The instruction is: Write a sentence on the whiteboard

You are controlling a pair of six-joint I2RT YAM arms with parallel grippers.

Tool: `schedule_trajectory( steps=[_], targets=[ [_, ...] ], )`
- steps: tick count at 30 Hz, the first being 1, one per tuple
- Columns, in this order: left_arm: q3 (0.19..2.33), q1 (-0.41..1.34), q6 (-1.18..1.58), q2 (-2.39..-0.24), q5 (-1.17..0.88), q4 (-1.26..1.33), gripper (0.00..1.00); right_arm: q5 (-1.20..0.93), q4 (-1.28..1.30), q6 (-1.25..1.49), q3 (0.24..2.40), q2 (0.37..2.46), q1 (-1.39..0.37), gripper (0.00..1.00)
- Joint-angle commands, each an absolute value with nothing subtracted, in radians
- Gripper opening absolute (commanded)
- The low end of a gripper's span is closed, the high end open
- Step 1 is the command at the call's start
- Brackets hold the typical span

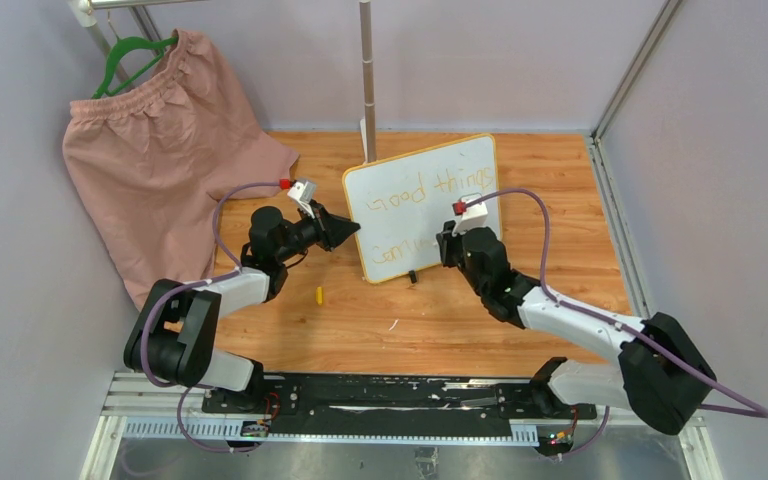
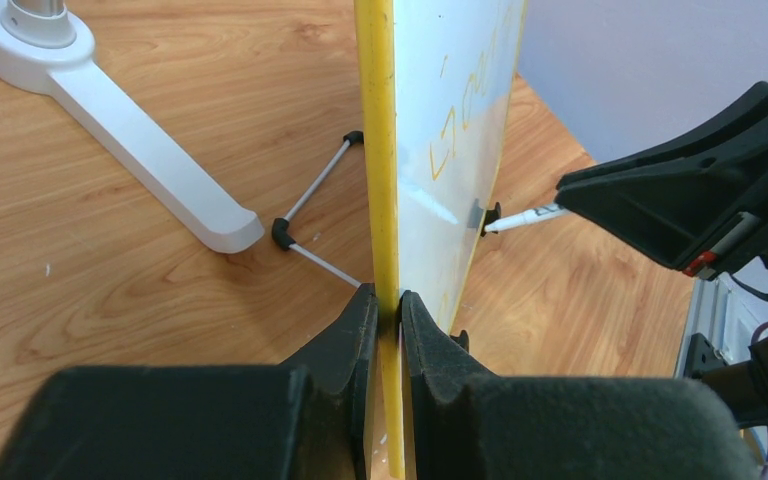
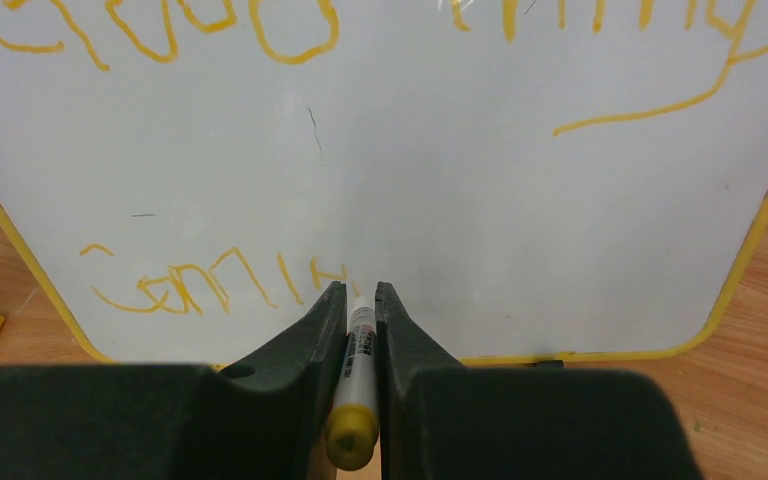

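The whiteboard (image 1: 422,215), white with a yellow frame, stands tilted on the wooden table. My left gripper (image 1: 352,230) is shut on its left edge; in the left wrist view the jaws (image 2: 388,300) pinch the yellow frame (image 2: 378,150). My right gripper (image 1: 447,240) is shut on a white marker with a yellow end (image 3: 357,380), its tip against the board's lower middle (image 2: 500,225). The sentence in yellow reads "Good things" (image 1: 430,190) on the top line. Below it, "Comin" (image 3: 210,285) ends just left of the marker tip.
Pink shorts (image 1: 150,170) hang on a green hanger at the back left. A metal stand pole (image 1: 367,70) rises behind the board, its white base (image 2: 130,130) on the table. A yellow marker cap (image 1: 319,294) lies in front of the left gripper. Grey walls enclose the table.
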State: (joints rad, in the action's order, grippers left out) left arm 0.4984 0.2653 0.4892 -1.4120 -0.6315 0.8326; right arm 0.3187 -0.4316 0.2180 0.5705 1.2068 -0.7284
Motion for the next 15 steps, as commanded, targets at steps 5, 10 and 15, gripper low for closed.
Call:
schedule_trajectory(
  steps=[5, 10, 15],
  targets=[
    [0.511, 0.284, 0.456, -1.397, -0.645, 0.836, 0.0, 0.393, -0.562, 0.208, 0.489, 1.105, -0.716, 0.0],
    [0.511, 0.284, 0.456, -1.396, -0.646, 0.836, 0.0, 0.387, -0.791, 0.158, 0.383, 1.082, -0.716, 0.0],
    [0.511, 0.285, 0.457, -1.399, -0.646, 0.836, 0.0, 0.374, -0.988, 0.124, 0.308, 1.101, -0.715, 0.0]
  ],
)
